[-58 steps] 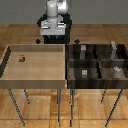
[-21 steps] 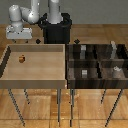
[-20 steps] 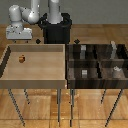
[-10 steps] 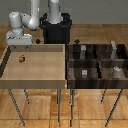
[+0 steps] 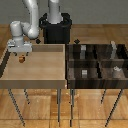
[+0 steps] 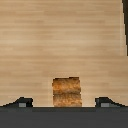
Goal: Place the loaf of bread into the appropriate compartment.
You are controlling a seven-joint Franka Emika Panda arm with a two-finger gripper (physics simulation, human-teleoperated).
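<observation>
The loaf of bread is a tiny orange-brown lump lying on the floor of the light tan tray, near its far corner at the exterior view's left. My gripper hangs straight over it, low above the tray. In the wrist view the loaf of bread sits between my two fingertips, which stand wide apart and clear of its sides, so the gripper is open. The appropriate compartment, dark streaked wood with a small low grey cube, is the bin's near section closest to the tray.
The four-part dark bin stands at the exterior view's right of the tray, with dividing walls between its sections. Taller grey blocks stand in its far sections. The robot's black base is behind the tray.
The arm has swung from the back middle to the exterior view's left and lowered. My gripper now sits right over the loaf, fingers either side of it. The loaf has not moved.
</observation>
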